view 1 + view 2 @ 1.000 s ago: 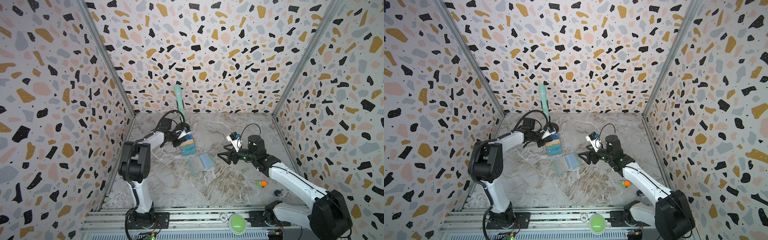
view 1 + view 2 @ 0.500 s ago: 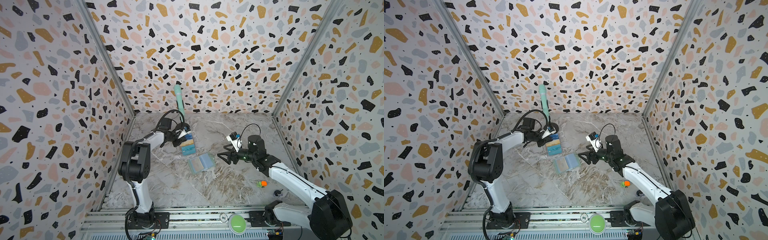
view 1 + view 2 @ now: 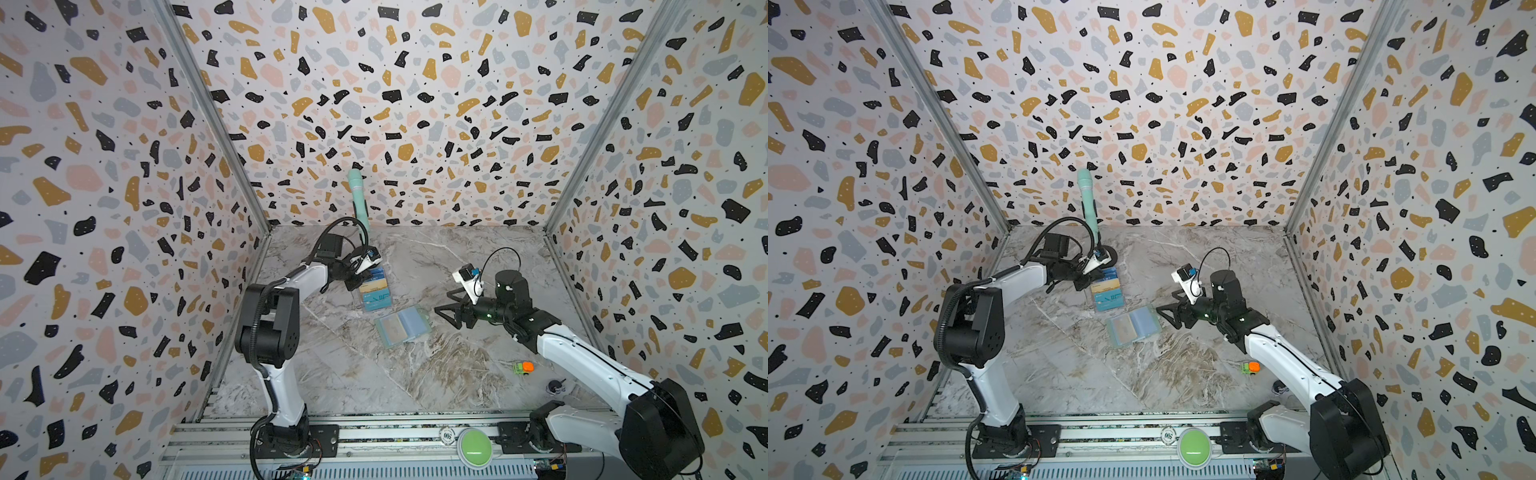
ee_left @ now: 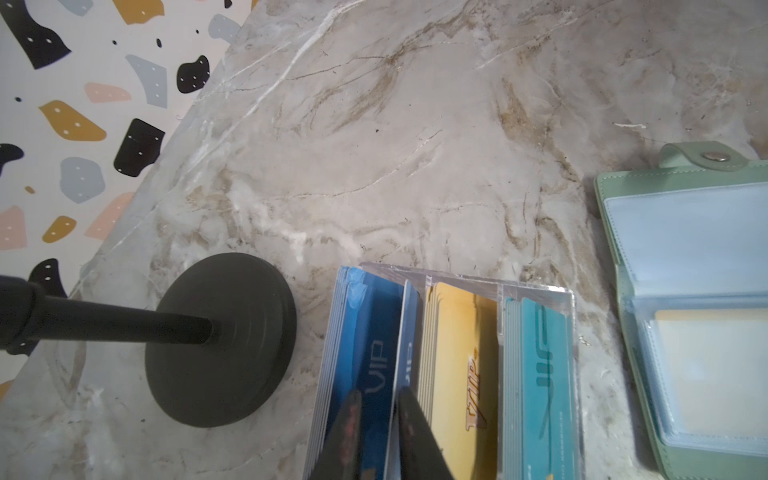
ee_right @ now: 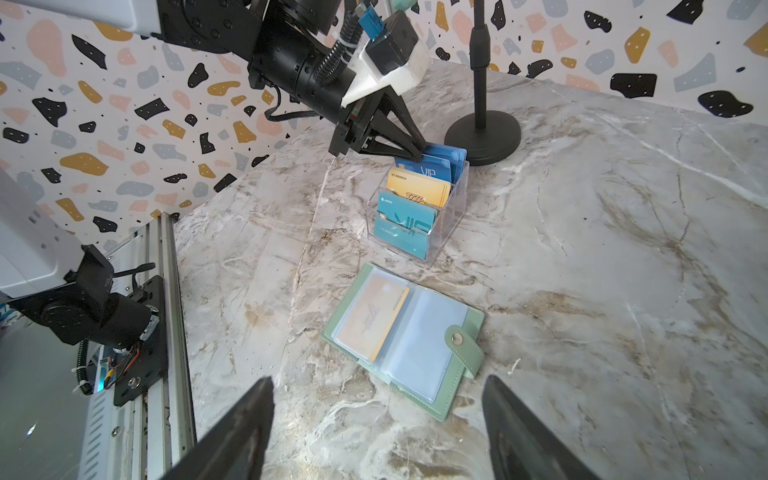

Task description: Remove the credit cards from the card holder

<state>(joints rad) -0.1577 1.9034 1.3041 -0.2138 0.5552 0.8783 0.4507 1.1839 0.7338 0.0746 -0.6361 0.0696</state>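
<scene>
At the card holder's (image 3: 417, 319) eleven o'clock, left jaws narrowly straddle a blue card (image 4: 407, 324) — hold unclear; we could snag it. Right jaws wide, empty.

Lab test cell: terrazzo-print walls (image 3: 374, 104), marble-print tabletop (image 3: 415, 374).

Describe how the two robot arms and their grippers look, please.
The left arm and right arm have white links with black joints. The left gripper and right gripper have black, tapering fingers. A black cable loops above each wrist.
</scene>
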